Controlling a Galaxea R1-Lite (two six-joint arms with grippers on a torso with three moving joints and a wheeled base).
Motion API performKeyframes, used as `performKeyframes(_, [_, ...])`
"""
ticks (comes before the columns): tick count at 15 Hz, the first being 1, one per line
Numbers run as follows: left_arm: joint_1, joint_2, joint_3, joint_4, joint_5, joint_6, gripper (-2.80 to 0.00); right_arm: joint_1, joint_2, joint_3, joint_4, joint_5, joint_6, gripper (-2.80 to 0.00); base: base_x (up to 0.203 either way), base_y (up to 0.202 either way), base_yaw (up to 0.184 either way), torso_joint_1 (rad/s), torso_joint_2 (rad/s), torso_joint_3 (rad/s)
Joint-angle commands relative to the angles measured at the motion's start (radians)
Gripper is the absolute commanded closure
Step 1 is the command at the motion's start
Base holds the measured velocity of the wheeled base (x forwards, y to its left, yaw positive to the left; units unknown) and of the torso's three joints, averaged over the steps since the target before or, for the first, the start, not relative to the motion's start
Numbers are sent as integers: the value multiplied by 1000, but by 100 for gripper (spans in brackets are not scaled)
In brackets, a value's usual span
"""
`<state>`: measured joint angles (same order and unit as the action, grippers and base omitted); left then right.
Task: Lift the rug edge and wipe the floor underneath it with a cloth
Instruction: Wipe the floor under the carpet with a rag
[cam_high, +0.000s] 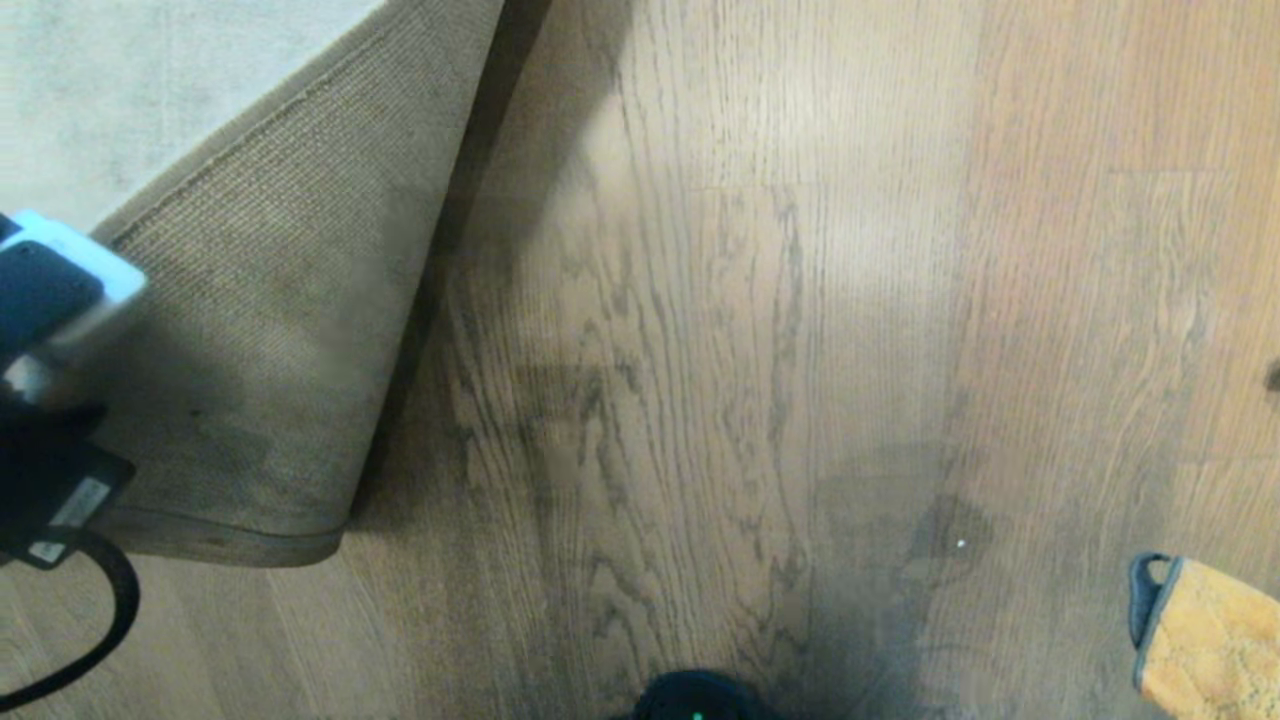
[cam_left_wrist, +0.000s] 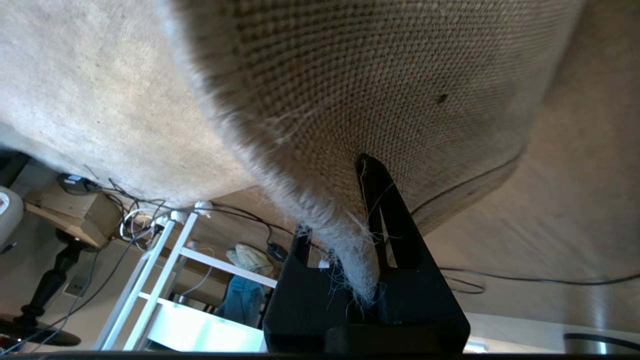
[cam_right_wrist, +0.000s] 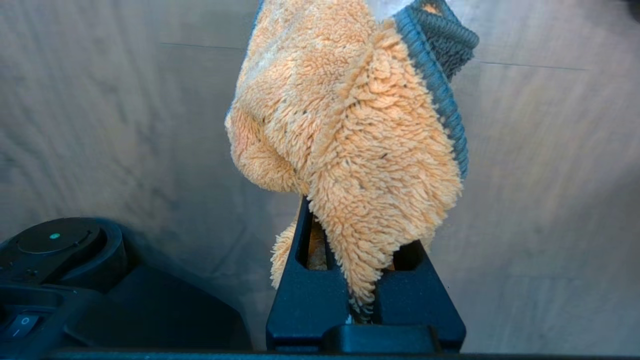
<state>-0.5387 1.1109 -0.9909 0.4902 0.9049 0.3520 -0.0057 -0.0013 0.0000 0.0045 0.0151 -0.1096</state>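
The left gripper (cam_high: 40, 400) sits at the left edge of the head view, a dark bulk with a pale block on it, right against the turned-up rug edge (cam_high: 260, 350). One rug corner is folded back so its beige woven backing faces up, and the pale pile shows beyond it. To its right lies bare floor (cam_high: 700, 350), brown wood-grain planks with dark streaks and a small white speck low down. One orange cloth (cam_high: 1210, 645) with a dark trim shows at the lower right corner.

In the left wrist view the left gripper (cam_left_wrist: 370, 235) is pinched tight on the rug edge (cam_left_wrist: 350, 240), with frayed pile threads hanging between the two black fingers (cam_left_wrist: 385, 210). The backing curves away in a smooth arc, so I judge the rug fairly stiff and heavy for its thickness; it bends instead of draping, and a grip right at the border near the corner, as here, looks the sensible hold. Cables, a white frame and a stand are visible past it.

In the right wrist view the right gripper (cam_right_wrist: 360, 250) is clamped on the cloth (cam_right_wrist: 350, 130), which bunches above the fingers, above the floor (cam_right_wrist: 550, 200). The cloth looks soft, fluffy and light, likely to flop and fold, so it may need pressing flat to wipe well. The robot's dark base (cam_right_wrist: 75, 280) shows beside it.
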Motion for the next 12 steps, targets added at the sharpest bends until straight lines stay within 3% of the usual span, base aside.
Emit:
performKeyframes(1, [0,1,0,5,6,2,0,0,1,0,0,0,-1,0,0,190,-7,2,-2,7])
performKeyframes(6, [0,1,-3,5,5,5,0,0,1,0,0,0,-1,0,0,176,-5,3,2,3])
performKeyframes(12, [3,39,-26,5,-23,2,0,0,1,0,0,0,-1,0,0,10,-1,1,0,0])
